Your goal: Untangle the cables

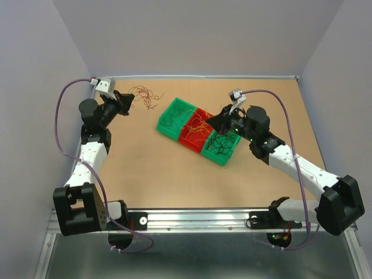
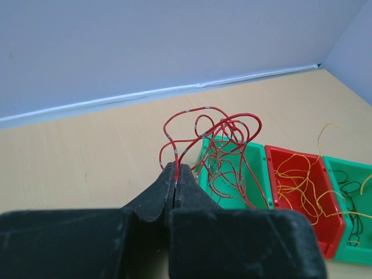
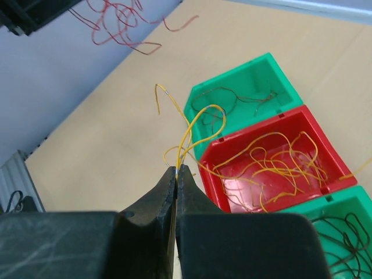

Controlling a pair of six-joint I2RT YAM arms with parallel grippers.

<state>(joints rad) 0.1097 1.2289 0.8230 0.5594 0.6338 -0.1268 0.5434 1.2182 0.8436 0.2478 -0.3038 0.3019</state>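
Observation:
My left gripper is shut on a tangle of thin red cables and holds it up at the table's far left, seen from above as a red bunch beside the gripper. My right gripper is shut on a few yellow cables high above the red bin. From above it hangs over the bin row. The red bin holds yellow strands, and the two green bins hold dark strands.
The three bins stand in a diagonal row mid-table. Grey walls close the back and both sides. A metal rail runs along the near edge by the arm bases. Thick purple robot cables loop beside each arm.

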